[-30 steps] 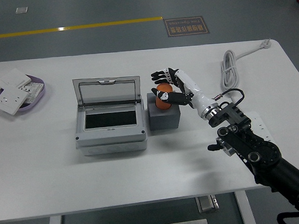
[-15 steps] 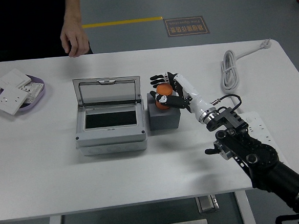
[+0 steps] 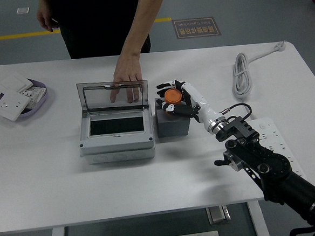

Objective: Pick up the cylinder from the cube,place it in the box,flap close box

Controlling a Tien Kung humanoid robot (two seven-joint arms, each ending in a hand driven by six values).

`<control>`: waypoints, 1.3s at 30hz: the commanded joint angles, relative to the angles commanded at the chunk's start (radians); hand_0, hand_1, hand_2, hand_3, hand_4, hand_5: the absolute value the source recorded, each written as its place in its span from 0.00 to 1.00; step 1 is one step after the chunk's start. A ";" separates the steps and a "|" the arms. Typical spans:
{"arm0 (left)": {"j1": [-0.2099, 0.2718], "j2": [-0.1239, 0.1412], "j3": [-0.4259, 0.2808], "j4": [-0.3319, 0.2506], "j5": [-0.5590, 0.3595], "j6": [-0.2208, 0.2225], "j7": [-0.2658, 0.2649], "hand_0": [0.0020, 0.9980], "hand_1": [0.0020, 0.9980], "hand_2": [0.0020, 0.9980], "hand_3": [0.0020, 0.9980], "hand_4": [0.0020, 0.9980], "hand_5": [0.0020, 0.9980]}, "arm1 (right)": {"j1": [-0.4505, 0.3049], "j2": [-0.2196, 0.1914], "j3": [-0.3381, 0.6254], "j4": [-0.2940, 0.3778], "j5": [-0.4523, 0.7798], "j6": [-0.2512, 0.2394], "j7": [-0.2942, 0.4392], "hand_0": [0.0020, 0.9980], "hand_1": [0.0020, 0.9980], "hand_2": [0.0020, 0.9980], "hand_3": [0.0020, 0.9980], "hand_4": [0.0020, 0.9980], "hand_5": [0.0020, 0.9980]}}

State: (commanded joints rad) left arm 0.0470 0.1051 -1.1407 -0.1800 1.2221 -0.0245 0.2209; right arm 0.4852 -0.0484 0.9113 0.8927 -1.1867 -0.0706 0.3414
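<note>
While the black right arm is reaching in from the lower right corner over the white table [image 3: 43, 180], its white-backed right hand [image 3: 179, 98] is closing its black fingers [image 3: 166, 86] around the orange cylinder [image 3: 173, 96], gripping it from the right side. The cylinder is sitting at the top of the grey cube [image 3: 173, 123], though whether it is touching the cube's top face or being held just above it cannot be told. A white power strip [image 3: 275, 137] is lying on the table just right of the forearm. The cube is standing just beside the right wall of the grey box [image 3: 116, 136], whose dark inside is showing and whose clear lid [image 3: 113, 97] is standing up at the back. Beyond the lid, a person at the far side is leaning in with one arm, and the person's hand [image 3: 126, 79] is just behind the lid, fingers showing through the clear panel. Farther right, a coiled white cable [image 3: 244, 74] is lying near the far edge. At the far left, a purple tray [image 3: 41, 97] is holding white wall plates [image 3: 13, 98].
</note>
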 joint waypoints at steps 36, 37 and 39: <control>-0.003 -0.001 0.005 0.000 -0.007 0.003 -0.008 0.60 0.59 0.59 0.58 0.64 0.20 | -0.013 -0.005 0.027 0.054 -0.027 -0.026 -0.027 0.57 0.53 0.48 0.42 0.00 0.00; -0.003 -0.002 0.005 0.000 -0.007 0.003 -0.008 0.60 0.59 0.59 0.58 0.64 0.20 | -0.014 -0.007 0.036 0.065 -0.032 -0.026 -0.029 0.57 0.53 0.48 0.42 0.00 0.00; -0.001 -0.003 0.004 0.000 -0.007 0.003 -0.008 0.60 0.59 0.59 0.58 0.64 0.20 | -0.016 -0.014 0.056 0.092 -0.042 -0.026 -0.035 0.57 0.53 0.48 0.42 0.00 0.00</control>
State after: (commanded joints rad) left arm 0.0456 0.1026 -1.1370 -0.1800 1.2156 -0.0216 0.2129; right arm 0.4690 -0.0621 0.9671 0.9845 -1.2285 -0.0962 0.3062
